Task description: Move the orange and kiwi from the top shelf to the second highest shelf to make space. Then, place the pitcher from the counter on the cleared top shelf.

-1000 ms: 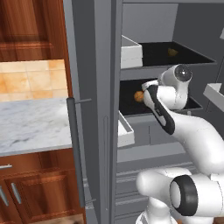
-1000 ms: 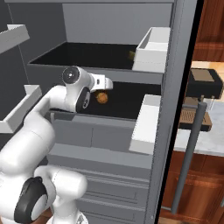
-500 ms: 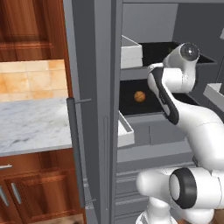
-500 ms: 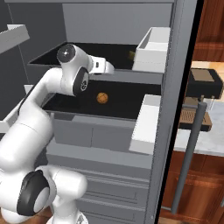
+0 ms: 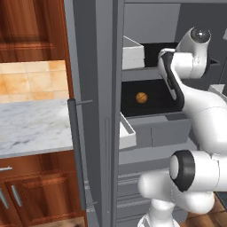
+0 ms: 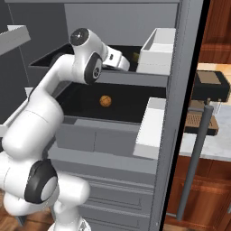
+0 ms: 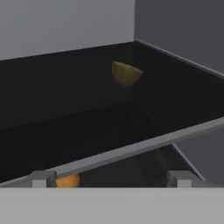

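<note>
The white two-finger gripper point(image 7: 109, 178) hangs at the pale grey front edge of the wide black top shelf point(image 7: 65, 113), its 2 dark tips spread wide apart and holding nothing. It points level into the fridge, probably so it can slide in over that edge toward the next fruit.

Below the top shelf, the small round orange point(image 5: 141, 97) rests alone on the wide black second highest shelf point(image 6: 131, 106), near the middle of the board and well back from its front edge. It sits free of the arm, so the first transfer looks finished.

Farthest in, a small yellow-brown rounded fruit, presumably the kiwi point(image 7: 125, 74), lies near the back corner of the top shelf, close to the side wall.

Compared with 1 second ago, the hand has risen from beside the orange on the lower board to the top shelf's front edge. The orange has stayed put.
</note>
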### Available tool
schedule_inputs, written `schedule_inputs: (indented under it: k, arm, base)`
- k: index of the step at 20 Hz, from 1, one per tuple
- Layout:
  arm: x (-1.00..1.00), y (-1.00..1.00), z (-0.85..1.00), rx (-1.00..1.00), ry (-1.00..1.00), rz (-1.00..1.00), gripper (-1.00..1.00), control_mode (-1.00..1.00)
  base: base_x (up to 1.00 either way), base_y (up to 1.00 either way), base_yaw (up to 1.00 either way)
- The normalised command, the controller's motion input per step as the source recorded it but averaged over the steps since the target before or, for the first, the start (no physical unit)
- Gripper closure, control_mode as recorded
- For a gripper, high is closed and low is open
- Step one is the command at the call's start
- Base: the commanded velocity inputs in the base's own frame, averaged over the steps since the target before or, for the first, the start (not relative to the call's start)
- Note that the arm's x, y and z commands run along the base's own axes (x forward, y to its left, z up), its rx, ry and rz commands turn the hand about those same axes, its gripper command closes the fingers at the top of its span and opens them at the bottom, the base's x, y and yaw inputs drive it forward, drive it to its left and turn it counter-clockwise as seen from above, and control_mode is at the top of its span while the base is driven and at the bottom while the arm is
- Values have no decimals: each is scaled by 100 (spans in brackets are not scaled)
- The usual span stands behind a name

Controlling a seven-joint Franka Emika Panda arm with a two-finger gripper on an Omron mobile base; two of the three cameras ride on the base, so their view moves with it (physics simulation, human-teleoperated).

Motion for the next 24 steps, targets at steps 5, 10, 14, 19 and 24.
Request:
schedule_inputs:
  k: [5,10,14,19,24]
  arm:
    - [44,-47,0,13,0,-11,-100,-100]
    - [58,-25,-8,3,0,-2,-100,-100]
    - [69,-13,-14,0,0,0,-100,-100]
    - [65,-13,-11,0,0,0,-100,-100]
    - [54,-31,-5,0,0,0,-100,-100]
  base:
    - [0,0,0]
    - [0,0,0]
    - [0,0,0]
    - [0,0,0]
    - [0,0,0]
